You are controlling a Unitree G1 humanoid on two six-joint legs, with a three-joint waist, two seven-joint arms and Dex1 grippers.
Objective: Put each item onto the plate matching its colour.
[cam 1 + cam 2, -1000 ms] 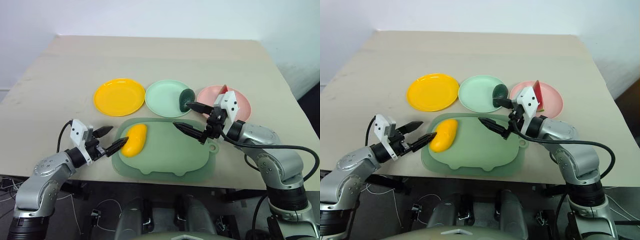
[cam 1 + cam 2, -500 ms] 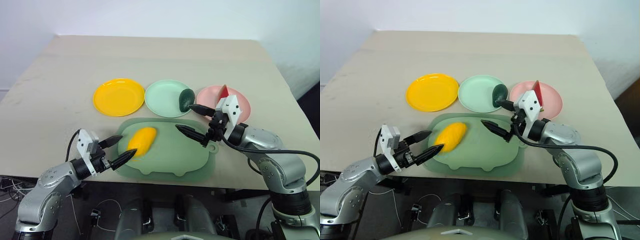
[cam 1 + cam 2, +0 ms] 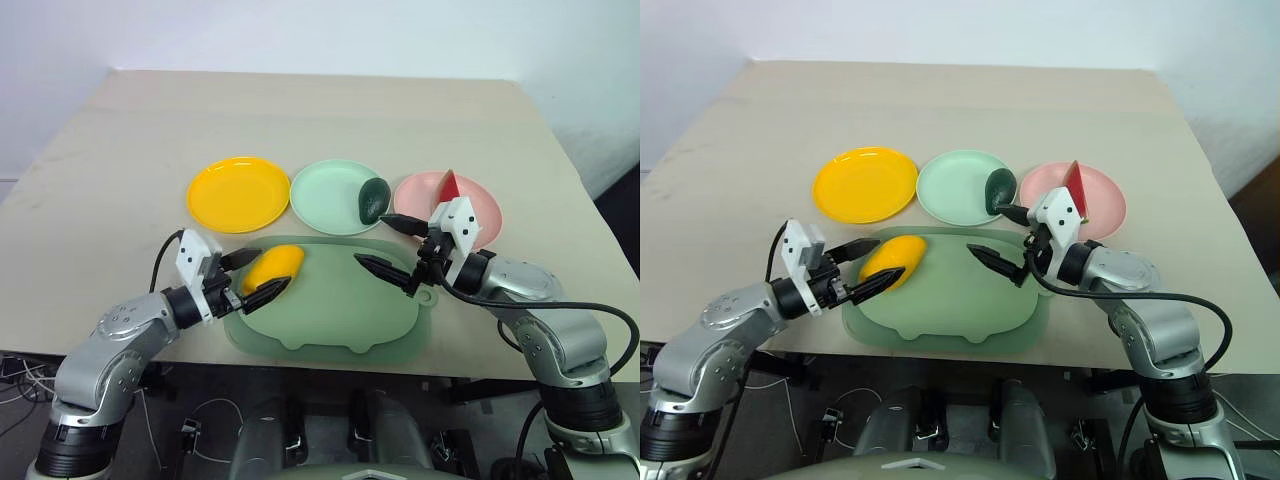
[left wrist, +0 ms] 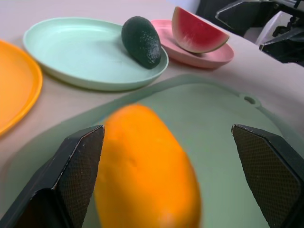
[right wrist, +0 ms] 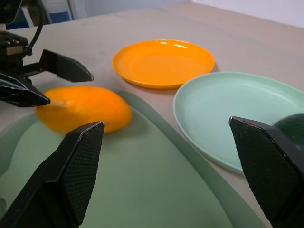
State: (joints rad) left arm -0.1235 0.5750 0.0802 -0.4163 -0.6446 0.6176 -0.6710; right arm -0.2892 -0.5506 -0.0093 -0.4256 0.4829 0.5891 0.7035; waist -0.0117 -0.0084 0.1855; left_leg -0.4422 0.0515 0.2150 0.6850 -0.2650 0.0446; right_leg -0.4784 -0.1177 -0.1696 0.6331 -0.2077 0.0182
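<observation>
The mango (image 3: 273,270) lay on the pale green mat (image 3: 340,310), between the spread fingers of the left gripper (image 3: 258,276), which looked to be around it without clearly touching. The right gripper (image 3: 392,250) hung over the mat's far side, jaws wide and empty. The avocado (image 3: 374,198) sat on the edge of the mint green plate (image 3: 325,195), the watermelon slice (image 3: 449,185) on the pink plate (image 3: 485,205), and the yellow plate (image 3: 238,193) held nothing. No writing was legible.
</observation>
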